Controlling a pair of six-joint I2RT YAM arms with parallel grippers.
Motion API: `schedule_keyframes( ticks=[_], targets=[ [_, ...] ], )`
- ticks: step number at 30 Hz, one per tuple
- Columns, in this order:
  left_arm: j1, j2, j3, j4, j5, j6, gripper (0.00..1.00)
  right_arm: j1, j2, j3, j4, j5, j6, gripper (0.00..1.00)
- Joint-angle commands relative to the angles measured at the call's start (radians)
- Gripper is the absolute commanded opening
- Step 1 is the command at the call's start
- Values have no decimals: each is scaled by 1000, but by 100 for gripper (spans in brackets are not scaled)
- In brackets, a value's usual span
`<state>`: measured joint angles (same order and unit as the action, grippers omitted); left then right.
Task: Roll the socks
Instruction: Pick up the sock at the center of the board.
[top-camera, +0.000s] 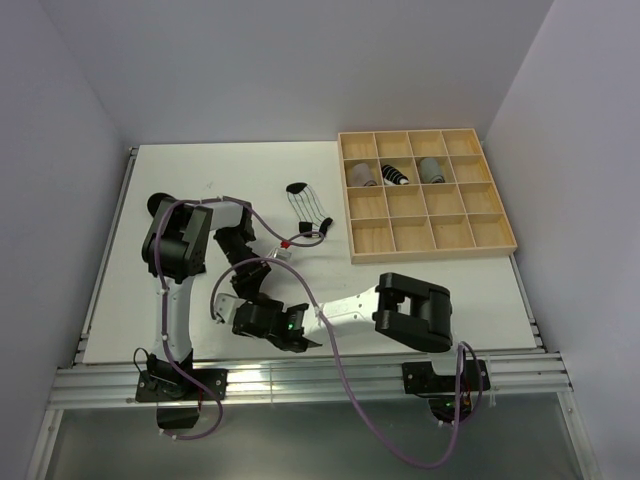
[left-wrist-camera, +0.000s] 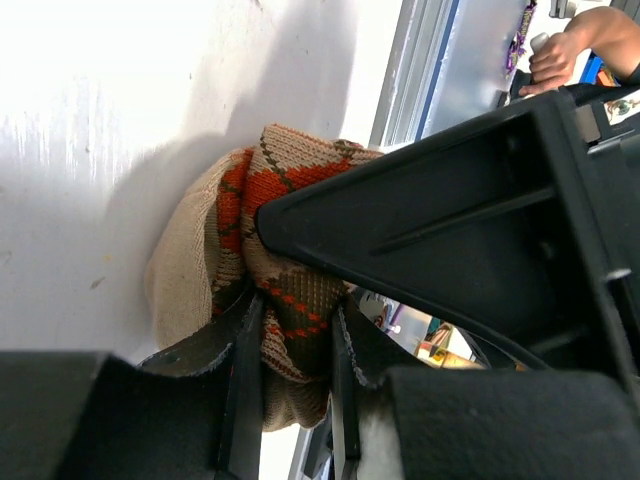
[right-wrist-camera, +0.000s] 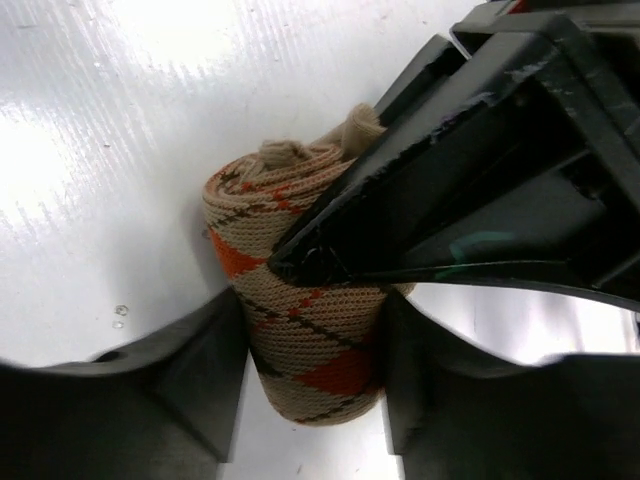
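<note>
A rolled tan argyle sock with orange diamonds and brown lines (left-wrist-camera: 225, 230) lies on the white table near the front edge. My left gripper (left-wrist-camera: 290, 335) is shut on one end of the roll. My right gripper (right-wrist-camera: 315, 345) is closing on the same roll (right-wrist-camera: 265, 200), its fingers (right-wrist-camera: 205, 370) on both sides. In the top view both grippers, the left (top-camera: 250, 280) and the right (top-camera: 252, 318), meet over the roll and hide it. A flat white sock with black stripes (top-camera: 310, 207) lies farther back.
A wooden compartment tray (top-camera: 470, 240) stands at the back right, with three rolled socks (top-camera: 396, 174) in its second row. The aluminium rail (top-camera: 300, 375) runs along the table's near edge, close to the grippers. Each wrist view is half filled by the other gripper's black body (left-wrist-camera: 470, 230).
</note>
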<state>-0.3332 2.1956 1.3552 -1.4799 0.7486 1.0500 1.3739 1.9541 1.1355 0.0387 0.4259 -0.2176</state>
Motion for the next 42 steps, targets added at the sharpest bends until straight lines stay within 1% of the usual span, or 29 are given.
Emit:
schedule_keyframes(
  ticks=[1, 2, 3, 6, 10, 12, 14, 15, 18, 21, 25, 27, 30, 31, 32, 33, 36, 37, 39, 42],
  targets=[
    [0, 30, 21, 112, -75, 41, 23, -19, 45, 41, -31, -33, -5, 50],
    [0, 21, 24, 109, -74, 38, 25, -24, 45, 44, -31, -44, -6, 49],
    [0, 15, 28, 109, -65, 36, 30, -29, 49, 50, -80, -74, -5, 47],
    [2, -16, 51, 110, -40, 25, 36, -50, 45, 67, -134, -149, 6, 44],
    [11, -49, 116, 110, 4, -8, 39, -85, 39, 78, -184, -222, 24, 37],
    [16, -63, 136, 110, 20, -25, 41, -98, 35, 79, -212, -254, 34, 35],
    [23, -79, 157, 110, 41, -31, 41, -122, 34, 86, -227, -305, 46, 34],
    [25, -82, 165, 110, 46, -36, 41, -128, 37, 92, -247, -321, 50, 33],
    [40, -88, 205, 119, 72, -77, 39, -154, 46, 107, -276, -372, 69, 29],
    [74, -89, 254, 130, 104, -113, 39, -182, 46, 110, -283, -443, 90, 28],
    [135, -91, 315, 156, 129, -177, 40, -217, 65, 125, -304, -506, 110, 26],
    [154, -97, 326, 185, 132, -241, 40, -233, 81, 136, -318, -521, 119, 26],
    [192, -125, 312, 288, 123, -358, 40, -252, 106, 158, -338, -548, 149, 25],
    [213, -149, 303, 314, 118, -387, 40, -271, 112, 162, -341, -556, 168, 25],
    [224, -164, 292, 375, 113, -415, 39, -282, 117, 165, -344, -564, 178, 25],
    [233, -180, 282, 392, 109, -436, 39, -294, 121, 174, -350, -569, 188, 25],
    [255, -249, 205, 483, 77, -476, 39, -341, 134, 190, -365, -588, 216, 20],
    [257, -278, 190, 497, 68, -479, 38, -364, 141, 194, -368, -608, 254, 20],
    [260, -301, 153, 524, 69, -493, 38, -390, 150, 213, -391, -648, 270, 19],
    [267, -332, 130, 533, 86, -511, 36, -426, 152, 204, -382, -711, 290, 20]
  ],
)
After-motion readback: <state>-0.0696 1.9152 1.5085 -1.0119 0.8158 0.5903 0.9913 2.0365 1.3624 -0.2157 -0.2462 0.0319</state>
